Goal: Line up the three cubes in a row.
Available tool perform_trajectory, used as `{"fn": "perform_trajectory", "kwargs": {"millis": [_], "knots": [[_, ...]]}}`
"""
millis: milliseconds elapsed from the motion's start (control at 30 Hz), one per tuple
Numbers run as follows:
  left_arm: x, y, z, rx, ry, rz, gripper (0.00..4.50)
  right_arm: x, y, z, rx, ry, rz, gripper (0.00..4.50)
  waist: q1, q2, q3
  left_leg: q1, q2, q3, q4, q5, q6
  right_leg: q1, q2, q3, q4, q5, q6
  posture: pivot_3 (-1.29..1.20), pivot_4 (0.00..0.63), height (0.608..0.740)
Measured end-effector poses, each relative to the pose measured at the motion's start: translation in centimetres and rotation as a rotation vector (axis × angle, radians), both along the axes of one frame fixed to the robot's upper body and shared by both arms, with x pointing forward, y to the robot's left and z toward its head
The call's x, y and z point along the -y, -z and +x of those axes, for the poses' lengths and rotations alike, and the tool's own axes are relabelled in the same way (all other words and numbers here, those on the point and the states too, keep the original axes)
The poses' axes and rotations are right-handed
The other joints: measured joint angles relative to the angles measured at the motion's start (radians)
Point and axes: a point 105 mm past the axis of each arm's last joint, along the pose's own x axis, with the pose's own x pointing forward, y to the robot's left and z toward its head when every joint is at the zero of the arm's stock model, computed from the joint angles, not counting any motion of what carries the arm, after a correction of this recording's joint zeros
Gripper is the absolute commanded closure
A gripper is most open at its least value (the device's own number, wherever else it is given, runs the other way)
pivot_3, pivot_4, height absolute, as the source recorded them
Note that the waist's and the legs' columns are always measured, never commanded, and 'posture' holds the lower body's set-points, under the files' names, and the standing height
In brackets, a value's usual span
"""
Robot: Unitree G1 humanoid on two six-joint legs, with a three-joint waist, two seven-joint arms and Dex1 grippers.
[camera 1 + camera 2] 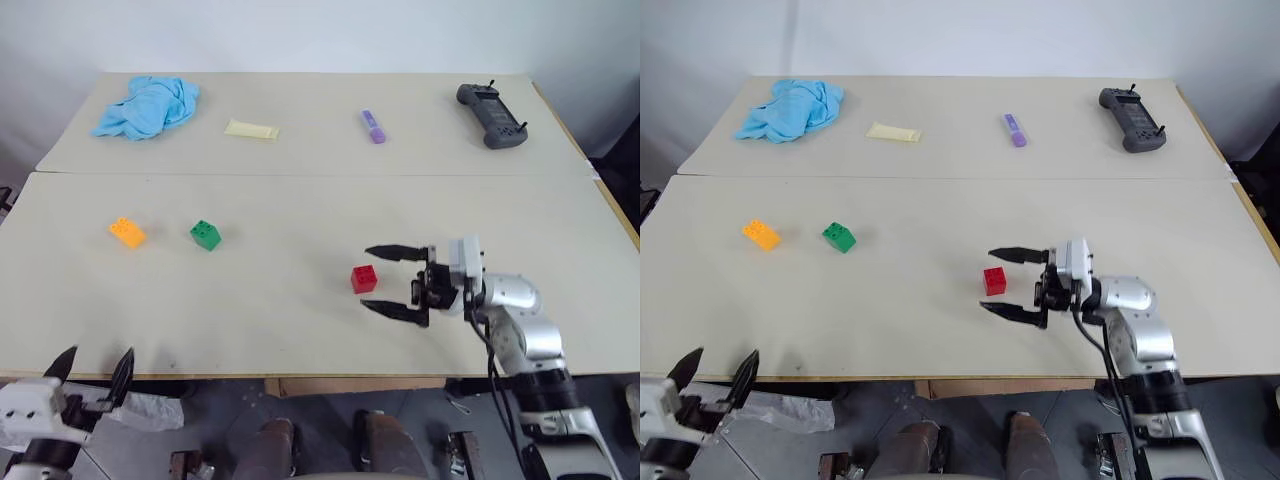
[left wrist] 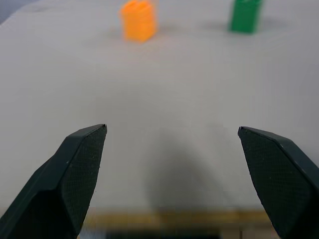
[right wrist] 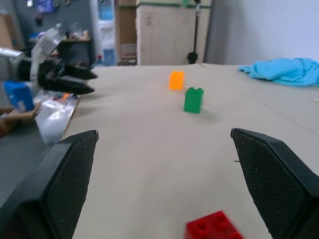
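**blockfan:** so where are the three cubes sitting right now?

**g1_arms:** I'm looking at the near beige tabletop [image 1: 300, 330], the closer of two butted together. The small orange-yellow studded plastic cube [image 1: 127, 232] is lying toward the left edge, and the small green studded plastic cube [image 1: 205, 234] is sitting just beside it on its right, apart, not touching. The small red studded plastic cube [image 1: 364, 278] is sitting well apart from those two, right of the middle and nearer the front edge. So the orange-yellow and green ones are roughly level with each other, while the red one is sitting closer to the front than they are.

**blockfan:** and your hands? holding anything?

**g1_arms:** Nope. My right gripper [image 1: 392, 282] is hovering just right of the red cube, pointing left across the tabletop with its black fingers spread wide; the cube is lying just off the fingertips, touching neither. In the right wrist view the red cube [image 3: 213, 226] is showing low between the two fingers with table on both sides. My left gripper [image 1: 95, 366] is hanging at the front edge near the left corner, fingers wide too and gripping nothing, pointing toward the orange-yellow and green cubes, which are well ahead of it.

**blockfan:** other stuff around?

**g1_arms:** On the far tabletop there's a crumpled light-blue cloth [image 1: 150, 105] near the left end, a pale yellow flat bar [image 1: 251, 129], a small purple marker-like thing [image 1: 373, 126], and a dark grey handheld controller [image 1: 491, 114] near the right edge.
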Motion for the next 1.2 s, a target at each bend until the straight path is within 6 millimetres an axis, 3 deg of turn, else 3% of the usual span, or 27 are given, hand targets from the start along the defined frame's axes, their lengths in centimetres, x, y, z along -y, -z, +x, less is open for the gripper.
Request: {"fn": "perform_trajectory", "kwargs": {"millis": [133, 233, 433, 567, 700, 900, 1000, 1200], "knots": [[0.1, 0.2, -0.1, 0.001, 0.008, -0.008, 0.0, 0.0, -0.4, 0.1, 0.046, 0.057, 0.025, 0.03, -0.003, 0.0, 0.0, 0.0, 0.0, 0.0, 0.002, 0.0, 0.0, 0.0, 0.0, 0.0, 0.001, 0.0, 0.0, 0.0, 0.15, 0.74], [1.0, -0.8, 1.7, 0.035, 0.087, -0.005, 0.0, 0.3, -1.2, 0.1, 0.084, 0.089, 0.039, 0.03, 0.002, 0.0, 0.0, 0.0, 0.0, -0.002, 0.002, 0.0, 0.0, 0.0, 0.0, -0.001, 0.001, 0.0, 0.0, 0.0, 0.15, 0.74], [5.2, -5.9, 10.5, 0.142, 0.393, 0.04, 0.0, 0.2, -2.4, 0.2, 0.128, 0.11, 0.05, 0.03, 0.016, 0.0, 0.0, 0.0, 0.0, -0.003, 0.005, 0.0, -0.001, -0.001, 0.001, -0.001, 0.007, 0.0, -0.001, 0.0, 0.15, 0.74], [6.8, -6.5, 15.5, 0.091, 0.47, 0.047, 0.0, -0.1, -2.6, -0.4, 0.134, 0.095, 0.03, 0.03, 0.009, 0.001, -0.001, -0.001, 0.0, -0.002, 0.005, 0.0, -0.002, -0.002, 0.004, -0.003, 0.012, 0.0, -0.001, 0.0, 0.15, 0.74], [7.4, -6.3, 19.0, 0.037, 0.454, 0.046, 0.0, -0.6, -2.8, -1.2, 0.128, 0.091, 0.032, 0.03, -0.003, 0.0, 0.0, -0.001, 0.0, -0.002, 0.006, 0.0, -0.002, -0.003, 0.004, -0.005, 0.013, 0.0, -0.001, 0.0, 0.15, 0.74], [8.8, -5.9, 20.5, 0.004, 0.51, 0.012, 0.0, -0.8, -2.8, -1.9, 0.12, 0.115, 0.038, 0.03, -0.003, 0.0, 0.0, -0.001, 0.0, -0.002, 0.007, 0.0, -0.002, -0.003, 0.003, -0.005, 0.013, 0.0, -0.001, 0.0, 0.15, 0.74], [9.3, -5.4, 21.0, -0.02, 0.542, 0.001, 0.6, -0.8, -2.7, -2.1, 0.116, 0.129, 0.04, 0.0, -0.003, 0.0, 0.0, -0.001, 0.0, -0.002, 0.007, 0.0, -0.002, -0.003, 0.003, -0.005, 0.014, 0.0, -0.001, 0.0, 0.15, 0.74], [9.8, -5.6, 20.9, -0.018, 0.622, -0.009, 2.43, -0.7, -2.4, -2.1, 0.118, 0.161, 0.025, 0.0, -0.003, 0.0, 0.0, -0.001, 0.0, -0.002, 0.007, 0.0, -0.002, -0.003, 0.003, -0.004, 0.014, 0.0, -0.001, 0.0, 0.15, 0.74]]}}
